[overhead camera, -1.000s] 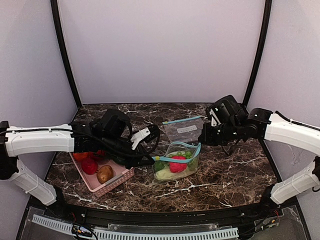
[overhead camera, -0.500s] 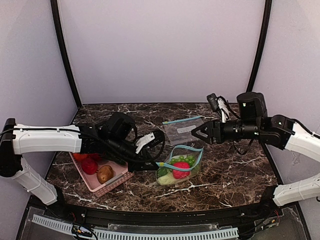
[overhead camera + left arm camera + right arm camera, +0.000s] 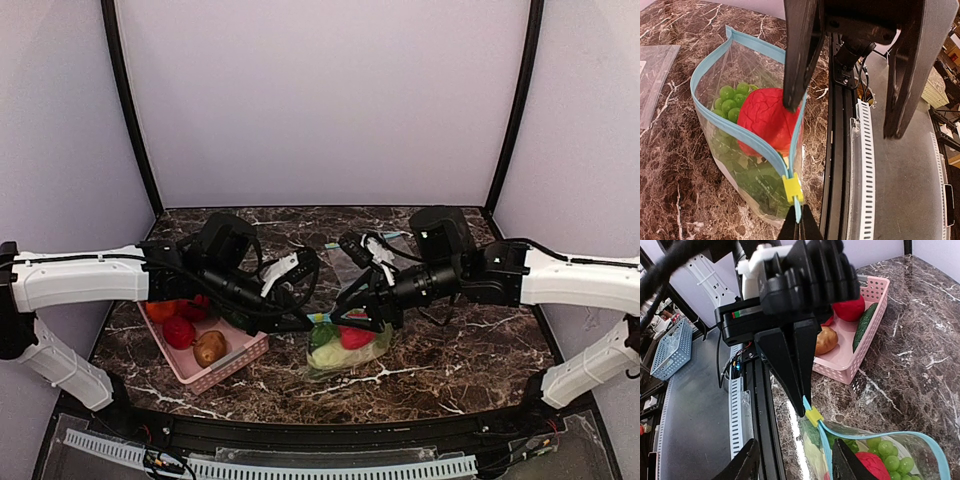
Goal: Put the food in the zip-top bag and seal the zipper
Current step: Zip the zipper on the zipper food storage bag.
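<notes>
A: What might fail?
B: The left gripper (image 3: 800, 226) is clenched on the zipper (image 3: 747, 141) end beside the yellow slider (image 3: 792, 188). The right gripper (image 3: 796, 465), jaws apart and empty, could miss that slider and drag the zip-top bag (image 3: 725, 170), mouth gaping, mid-worktop (image 3: 480, 350).
A: Views?
B: Left wrist shows the food (image 3: 767, 120) deep inside; right wrist and top external add the pink basket (image 3: 860, 352), left.

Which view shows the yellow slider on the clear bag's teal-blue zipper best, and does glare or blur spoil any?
Left wrist: sharp, evenly lit, little glare; the yellow slider on the teal-blue zipper strip of the clear plastic bag reads best, though the right gripper is a dark silhouette. Right wrist: slider sharp, left gripper a black mass. Top external: dim, slider too small to judge.
</notes>
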Robot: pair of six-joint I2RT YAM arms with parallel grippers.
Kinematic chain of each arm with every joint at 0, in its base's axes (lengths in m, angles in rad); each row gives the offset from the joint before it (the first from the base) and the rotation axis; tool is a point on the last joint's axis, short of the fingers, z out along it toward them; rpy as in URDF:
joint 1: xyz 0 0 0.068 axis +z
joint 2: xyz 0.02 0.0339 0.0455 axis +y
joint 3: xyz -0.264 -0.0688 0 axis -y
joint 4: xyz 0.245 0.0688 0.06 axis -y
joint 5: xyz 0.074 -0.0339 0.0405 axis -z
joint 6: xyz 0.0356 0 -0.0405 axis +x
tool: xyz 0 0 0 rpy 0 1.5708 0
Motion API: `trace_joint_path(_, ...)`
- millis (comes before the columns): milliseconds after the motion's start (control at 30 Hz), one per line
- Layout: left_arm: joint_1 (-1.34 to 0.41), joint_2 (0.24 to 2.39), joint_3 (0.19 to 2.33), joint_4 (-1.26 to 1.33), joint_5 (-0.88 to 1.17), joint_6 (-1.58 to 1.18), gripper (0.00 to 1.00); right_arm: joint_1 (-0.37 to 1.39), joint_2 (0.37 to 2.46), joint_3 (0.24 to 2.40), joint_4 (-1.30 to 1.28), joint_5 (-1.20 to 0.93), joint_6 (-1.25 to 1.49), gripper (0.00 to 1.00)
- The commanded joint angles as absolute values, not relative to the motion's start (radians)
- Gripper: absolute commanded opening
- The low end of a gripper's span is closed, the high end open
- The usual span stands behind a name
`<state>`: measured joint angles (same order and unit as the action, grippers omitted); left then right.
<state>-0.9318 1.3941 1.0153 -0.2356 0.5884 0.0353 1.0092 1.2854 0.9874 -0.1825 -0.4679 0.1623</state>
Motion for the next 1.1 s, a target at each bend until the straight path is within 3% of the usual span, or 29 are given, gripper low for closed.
trace_joint_path(0, -0.925, 1.366, 1.011, -0.235, 0.624, 0.049, 0.01, 1.026, 1.327, 1.026, -0.096, -0.537, 0.108, 0.47)
trace_joint_path(700, -0.925, 1.371, 1.021, -0.251, 0.622, 0.056, 0.01, 1.011, 1.461, 1.083, -0.116, -0.609, 0.048, 0.42)
trace_joint_path(1067, -0.925, 1.370, 1.022, -0.253, 0.615, 0.058, 0.01, 0.985, 1.489, 1.069, -0.113, -0.635, 0.055, 0.34)
